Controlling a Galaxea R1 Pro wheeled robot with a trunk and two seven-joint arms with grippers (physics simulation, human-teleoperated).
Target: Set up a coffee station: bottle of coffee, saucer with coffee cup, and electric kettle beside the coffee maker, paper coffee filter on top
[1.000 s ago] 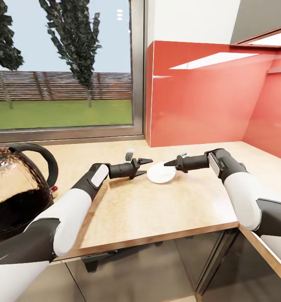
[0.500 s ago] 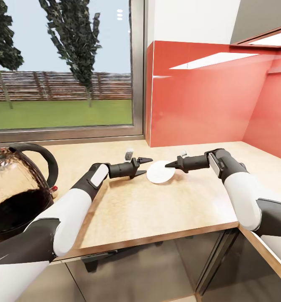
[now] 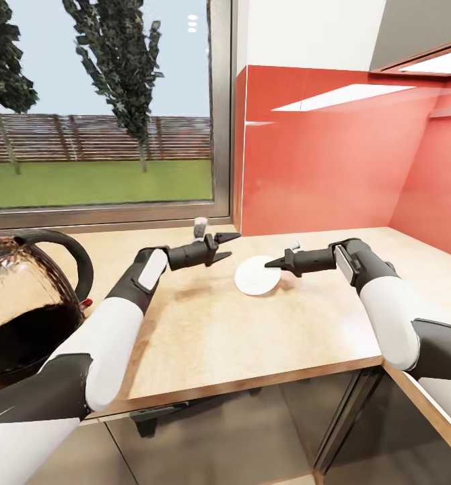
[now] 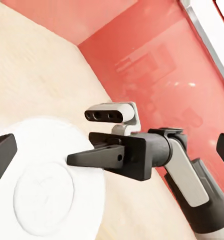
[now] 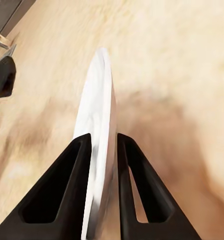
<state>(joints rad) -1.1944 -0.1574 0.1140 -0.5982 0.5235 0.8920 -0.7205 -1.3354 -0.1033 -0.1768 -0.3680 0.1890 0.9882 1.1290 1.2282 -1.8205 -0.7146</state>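
Wood-grain kitchen countertop (image 3: 266, 337) under red splashback (image 3: 333, 155), my right gripper (image 3: 274, 262) pinching the saucer (image 3: 255, 277) by its rim, tilted above the worktop, my left gripper (image 3: 229, 237) spread wide nearby, electric kettle (image 3: 23, 310) beside my left arm.

You have bright, even daylight from the window (image 3: 104, 108), and the glossy red backsplash (image 3: 320, 148) throws back pale glare patches from overhead lights. Soft, diffuse shadows lie on the countertop (image 3: 252, 337) under both arms. In your right wrist view the saucer (image 5: 99, 150) edge and wood grain look smeared.
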